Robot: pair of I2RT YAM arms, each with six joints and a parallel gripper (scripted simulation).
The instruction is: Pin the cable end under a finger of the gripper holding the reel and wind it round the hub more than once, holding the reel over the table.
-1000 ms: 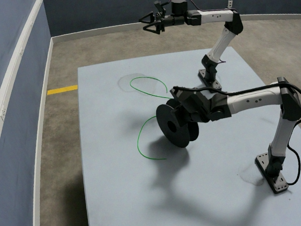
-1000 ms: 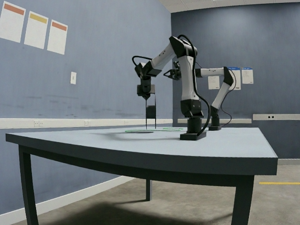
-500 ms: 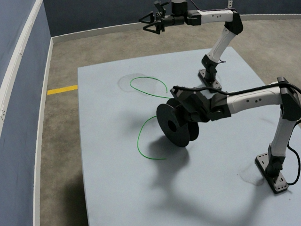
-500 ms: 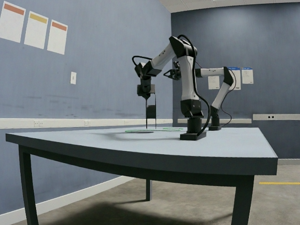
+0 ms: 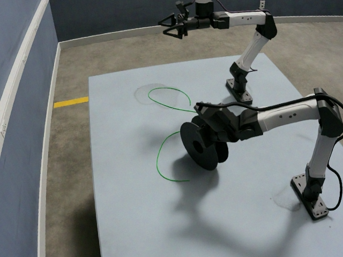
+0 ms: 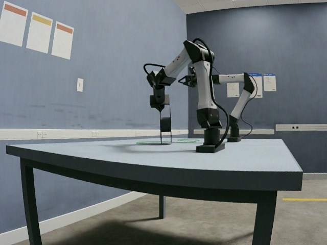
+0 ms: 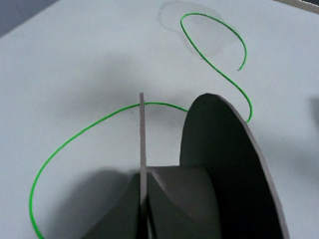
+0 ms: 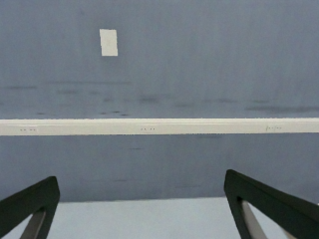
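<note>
- Reel [image 5: 204, 160] [image 6: 165, 124] [image 7: 219, 129] upright over mid-worktop [image 5: 124, 207] [image 6: 224, 163] [image 7: 75, 65] [image 8: 150, 219], near flange pinched in left hand [image 5: 204, 135] [image 6: 160, 108] [image 7: 143, 182]
- Right hand [image 5: 161, 27] [image 6: 179, 81] [image 8: 141, 176] open, empty, far side
- Cable [image 5: 157, 160] [image 6: 137, 143] [image 7: 31, 199] loose, both ends untrapped
- Grip on reel done; trapping, winding apparently left

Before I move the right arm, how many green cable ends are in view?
2. One cable end finishes the loop on the right arm's side; the other cable end lies in the shadow below the reel.
</note>
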